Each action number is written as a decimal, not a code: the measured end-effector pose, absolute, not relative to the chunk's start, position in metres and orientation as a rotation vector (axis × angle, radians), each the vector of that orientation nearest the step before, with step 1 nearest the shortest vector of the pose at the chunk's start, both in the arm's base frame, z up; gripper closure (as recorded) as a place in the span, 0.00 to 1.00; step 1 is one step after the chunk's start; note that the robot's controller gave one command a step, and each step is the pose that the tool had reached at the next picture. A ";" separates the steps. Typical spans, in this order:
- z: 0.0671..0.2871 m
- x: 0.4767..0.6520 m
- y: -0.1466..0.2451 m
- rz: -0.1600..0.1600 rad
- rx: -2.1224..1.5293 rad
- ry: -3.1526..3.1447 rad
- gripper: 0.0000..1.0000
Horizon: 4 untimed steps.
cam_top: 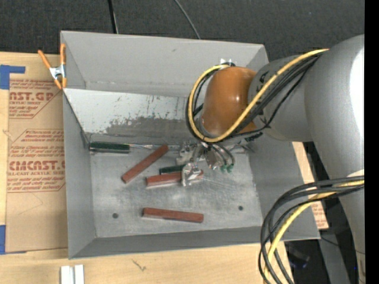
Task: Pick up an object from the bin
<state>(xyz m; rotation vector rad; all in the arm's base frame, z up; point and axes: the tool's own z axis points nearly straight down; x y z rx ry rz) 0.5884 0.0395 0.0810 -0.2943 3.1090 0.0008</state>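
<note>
Three reddish-brown flat bars (172,216) lie loose; my gripper (190,171) sits at the middle bar (161,180)'s end, presumably to grasp it; open or closed, I cannot tell.

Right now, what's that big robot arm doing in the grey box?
The robot arm's gripper is down inside the grey bin, at the right end of a short brown stick near the middle. A small dark green piece lies beside it. A slanted brown stick, another brown stick by the front wall and a dark green rod lie loose. Nothing looks lifted yet.
</note>
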 end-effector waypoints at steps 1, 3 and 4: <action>0.095 0.585 0.039 0.000 -0.297 3.129 1.00; 0.126 0.586 0.040 0.000 -0.297 3.123 1.00; 0.132 0.585 0.040 0.000 -0.297 3.125 1.00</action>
